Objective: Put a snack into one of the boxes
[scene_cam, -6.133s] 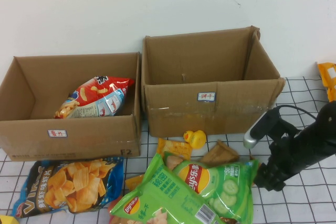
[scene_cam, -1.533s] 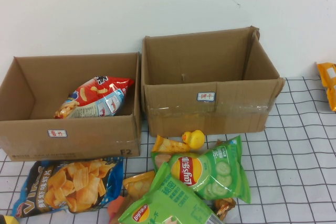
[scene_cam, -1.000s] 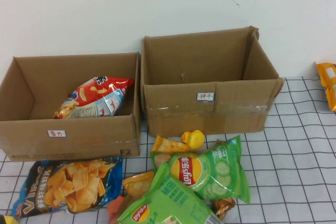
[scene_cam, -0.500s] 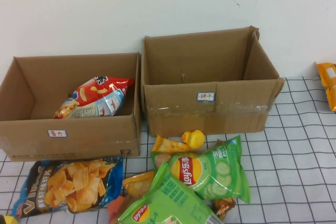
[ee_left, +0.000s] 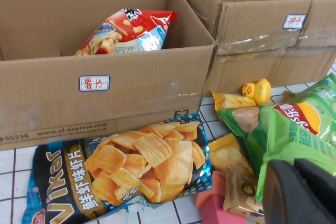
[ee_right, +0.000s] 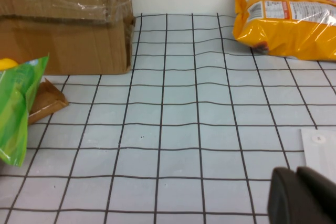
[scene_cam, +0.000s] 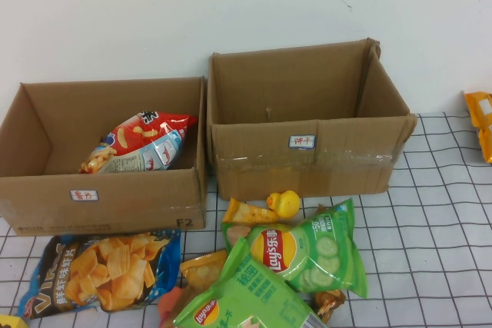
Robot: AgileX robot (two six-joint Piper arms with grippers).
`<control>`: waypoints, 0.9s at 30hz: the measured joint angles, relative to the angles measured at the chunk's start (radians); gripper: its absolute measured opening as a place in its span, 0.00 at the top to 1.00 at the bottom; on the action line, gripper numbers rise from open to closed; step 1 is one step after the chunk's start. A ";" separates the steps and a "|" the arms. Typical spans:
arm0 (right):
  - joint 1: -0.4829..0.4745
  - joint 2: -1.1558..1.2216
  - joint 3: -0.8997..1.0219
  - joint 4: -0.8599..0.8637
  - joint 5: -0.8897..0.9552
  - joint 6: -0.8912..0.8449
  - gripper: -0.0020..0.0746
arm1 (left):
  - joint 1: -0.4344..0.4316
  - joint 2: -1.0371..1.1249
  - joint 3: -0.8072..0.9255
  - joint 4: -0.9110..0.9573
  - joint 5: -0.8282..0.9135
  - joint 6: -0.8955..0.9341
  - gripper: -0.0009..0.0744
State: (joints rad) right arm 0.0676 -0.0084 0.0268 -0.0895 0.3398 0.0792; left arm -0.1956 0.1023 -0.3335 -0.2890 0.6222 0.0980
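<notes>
Two open cardboard boxes stand at the back. The left box (scene_cam: 100, 190) holds a red snack bag (scene_cam: 142, 140). The right box (scene_cam: 307, 155) looks empty. In front lie a green Lay's bag (scene_cam: 307, 247), a second green bag (scene_cam: 246, 301), a blue Vixar chips bag (scene_cam: 104, 270) and small yellow packs (scene_cam: 246, 211). Neither arm shows in the high view. My left gripper (ee_left: 294, 167) is shut and empty, over the green bag (ee_left: 294, 124), near the Vixar bag (ee_left: 131, 171). My right gripper (ee_right: 296, 171) is shut and empty over bare grid cloth, right of the right box (ee_right: 63, 30).
A yellow rubber duck (scene_cam: 286, 203) sits before the right box. An orange snack bag (scene_cam: 480, 120) lies at the far right edge and also shows in the right wrist view (ee_right: 289, 17). A white sheet (ee_right: 320, 145) lies near my right gripper. A brown pack (ee_right: 44, 100) lies beside the box corner.
Six seconds ago my right arm stood by the green bags; it has since left the high view and the bags have shifted. Nothing has moved in the last 1.5 seconds.
</notes>
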 joint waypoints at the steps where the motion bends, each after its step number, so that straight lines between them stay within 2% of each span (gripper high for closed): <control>1: 0.000 0.000 0.000 0.000 0.000 0.000 0.97 | 0.000 0.000 0.000 0.000 0.000 0.000 0.99; 20: 0.000 0.000 0.000 0.000 0.002 0.000 0.97 | 0.000 -0.004 0.000 0.029 0.000 0.000 0.99; 23: 0.000 0.000 0.000 0.000 0.002 0.000 0.97 | 0.030 -0.022 0.018 0.122 -0.083 -0.025 0.99; 27: 0.000 0.000 0.000 0.000 0.002 0.000 0.97 | 0.131 -0.049 0.100 0.198 -0.273 -0.065 0.99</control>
State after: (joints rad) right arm 0.0676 -0.0084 0.0268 -0.0895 0.3418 0.0792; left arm -0.0641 0.0538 -0.2331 -0.0914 0.3496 0.0328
